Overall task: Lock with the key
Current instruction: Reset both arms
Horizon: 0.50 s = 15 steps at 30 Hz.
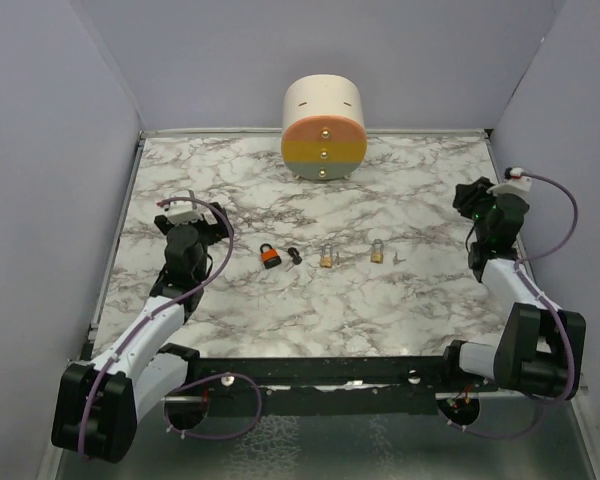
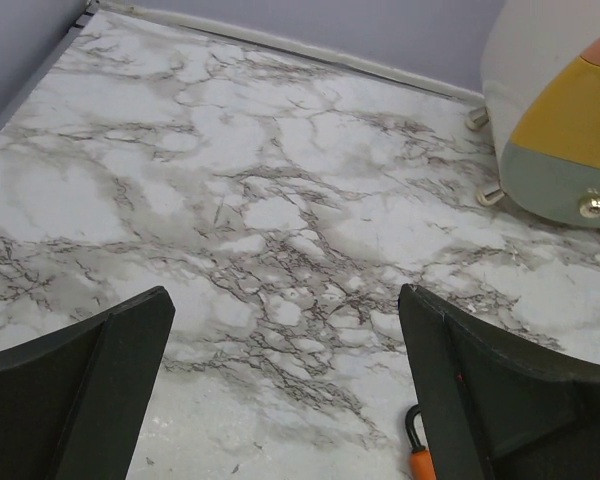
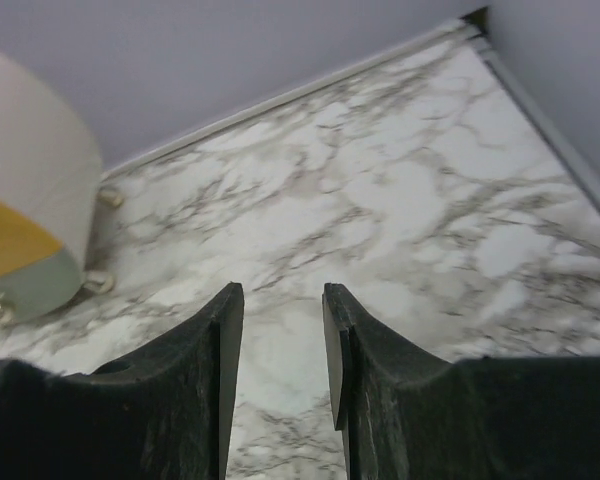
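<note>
An orange padlock [image 1: 270,257] lies on the marble table, with a dark key [image 1: 294,256] just to its right. Two brass padlocks [image 1: 327,257] [image 1: 377,253] lie further right, and a small silver key [image 1: 397,258] lies beside the second. My left gripper [image 1: 217,222] is open and empty, above the table to the left of the orange padlock, whose shackle shows at the bottom of the left wrist view [image 2: 417,450]. My right gripper [image 1: 467,200] is at the right side, empty, its jaws a narrow gap apart [image 3: 283,300].
A cream cylinder-shaped drawer unit [image 1: 324,128] with orange, yellow and green fronts stands at the back centre; it also shows in the left wrist view [image 2: 560,120] and the right wrist view [image 3: 25,200]. Lavender walls close the table on three sides.
</note>
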{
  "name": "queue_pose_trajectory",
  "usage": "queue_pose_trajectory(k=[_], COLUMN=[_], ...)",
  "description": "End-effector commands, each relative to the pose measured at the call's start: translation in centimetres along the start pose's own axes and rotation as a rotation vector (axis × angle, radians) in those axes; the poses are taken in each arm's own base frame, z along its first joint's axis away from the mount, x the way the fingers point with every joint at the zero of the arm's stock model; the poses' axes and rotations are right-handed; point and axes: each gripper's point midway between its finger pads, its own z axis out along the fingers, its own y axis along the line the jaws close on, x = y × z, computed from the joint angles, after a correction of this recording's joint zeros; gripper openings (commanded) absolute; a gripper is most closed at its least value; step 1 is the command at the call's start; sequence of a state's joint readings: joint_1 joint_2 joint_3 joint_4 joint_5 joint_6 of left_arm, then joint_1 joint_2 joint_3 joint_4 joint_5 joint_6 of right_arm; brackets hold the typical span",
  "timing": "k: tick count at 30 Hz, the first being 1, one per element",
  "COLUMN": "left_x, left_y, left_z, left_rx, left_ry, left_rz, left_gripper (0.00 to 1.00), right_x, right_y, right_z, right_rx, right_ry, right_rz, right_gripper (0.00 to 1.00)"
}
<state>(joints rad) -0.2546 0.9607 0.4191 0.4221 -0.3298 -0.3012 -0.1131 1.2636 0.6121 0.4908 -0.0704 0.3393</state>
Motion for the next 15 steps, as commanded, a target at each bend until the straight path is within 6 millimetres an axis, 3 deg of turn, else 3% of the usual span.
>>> queue_pose_trajectory(k=[1, 15], left_x=[-1.33, -1.00], left_y=[2.01, 2.44], left_z=[-0.68, -0.45], left_rx=[-0.093, -0.121], left_ry=[-0.067, -0.062], left_rz=[0.004, -0.001], left_gripper=[0.99, 0.99], right_x=[-0.92, -0.68], right_y=[-3.82, -3.39], right_z=[-1.68, -2.31], right_rx=[0.037, 0.002], right_ry=[-0.050, -0.059], right_rz=[0.102, 0.086], right_gripper=[0.38, 0.38])
